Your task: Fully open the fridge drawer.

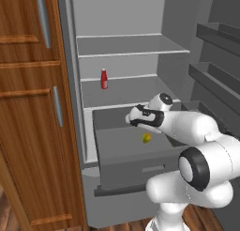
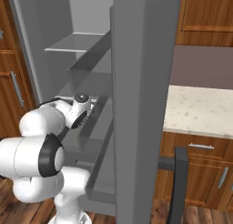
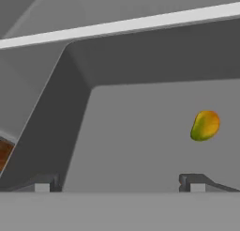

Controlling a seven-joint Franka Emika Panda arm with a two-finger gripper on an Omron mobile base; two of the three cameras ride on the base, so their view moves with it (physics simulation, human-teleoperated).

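The fridge drawer [image 1: 126, 152] already stood pulled well out from the open fridge [image 1: 75, 61], its front wall with the small slot handle [image 1: 153, 169] toward the robot, so the step in hand looked like finishing the pull, or checking that it was finished. To do it well, the pull would best run straight back along the drawer's slides, low and level, with the pressure kept on the centre of the front so the bin did not skew; whether any travel was left could not be told. The gripper [image 3: 119, 183] hung over the open drawer, above its floor and toward the back wall, and its two tips [image 3: 42, 184] stood spread wide apart with nothing between them. From the gripper, in the left base view, the slot handle lay at about 5 o'clock, nearer the robot and lower; in the hand view the drawer floor [image 3: 140, 145] spread ahead, with the back wall at 12 o'clock. A small yellow-green fruit [image 3: 205, 125] lay on that floor at about 2 o'clock from the tips, apart from them. Farther back, a red bottle [image 1: 104, 79] stood on a shelf [image 1: 126, 91] above the drawer, at about 11 o'clock from the gripper in the left base view.
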